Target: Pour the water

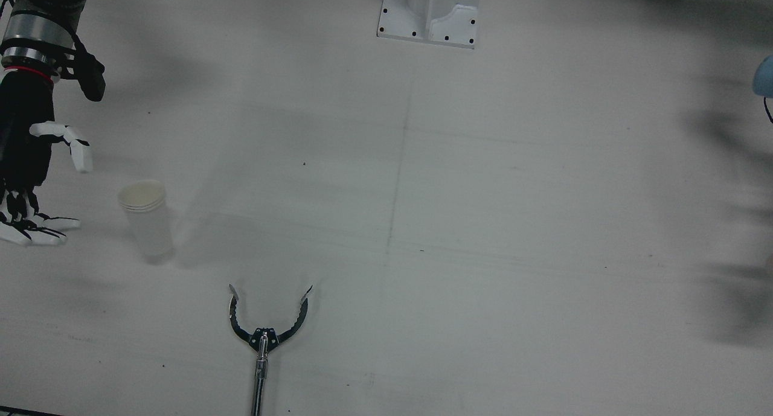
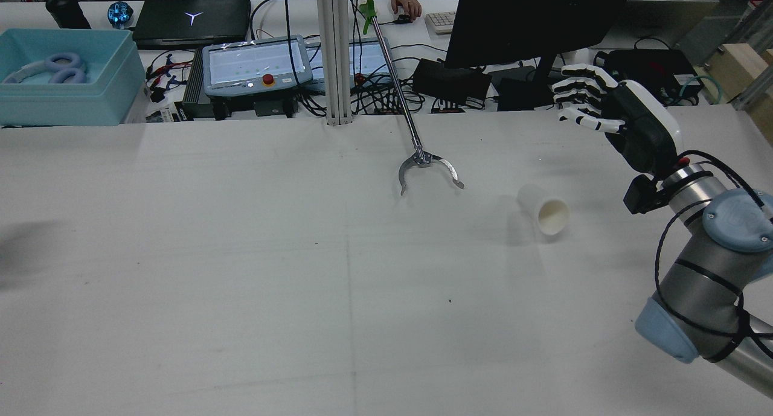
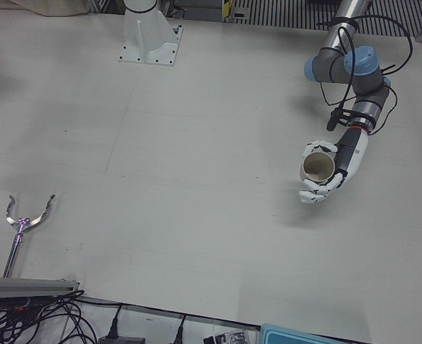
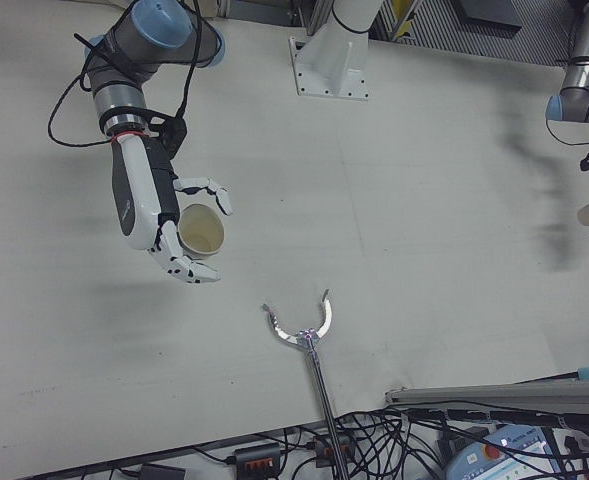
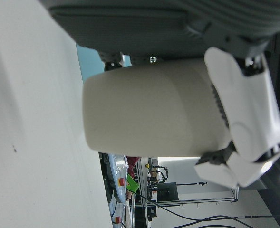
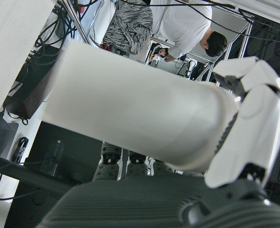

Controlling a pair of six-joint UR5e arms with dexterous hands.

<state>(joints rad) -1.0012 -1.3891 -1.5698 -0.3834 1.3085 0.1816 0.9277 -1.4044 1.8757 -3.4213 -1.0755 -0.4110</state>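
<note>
My left hand (image 3: 334, 172) is shut on a white paper cup (image 3: 317, 166), held upright above the table; the left hand view shows its thumb across that cup (image 5: 154, 114). The views disagree about my right hand (image 1: 27, 174). In the right hand view a second paper cup (image 6: 130, 118) lies between thumb and fingers, and the right-front view shows the hand (image 4: 154, 225) curved around the cup (image 4: 202, 232). In the front view this cup (image 1: 148, 223) lies on the table with a gap to the hand. The rear view shows the hand (image 2: 628, 120) raised with fingers spread, apart from the cup (image 2: 546, 211).
A metal reacher claw (image 1: 266, 334) on a long rod lies open on the table in front of the right cup, also in the rear view (image 2: 423, 159). A white pedestal (image 1: 429, 17) stands at the robot's edge. Beyond the table are a monitor, controllers and a blue bin (image 2: 60, 78).
</note>
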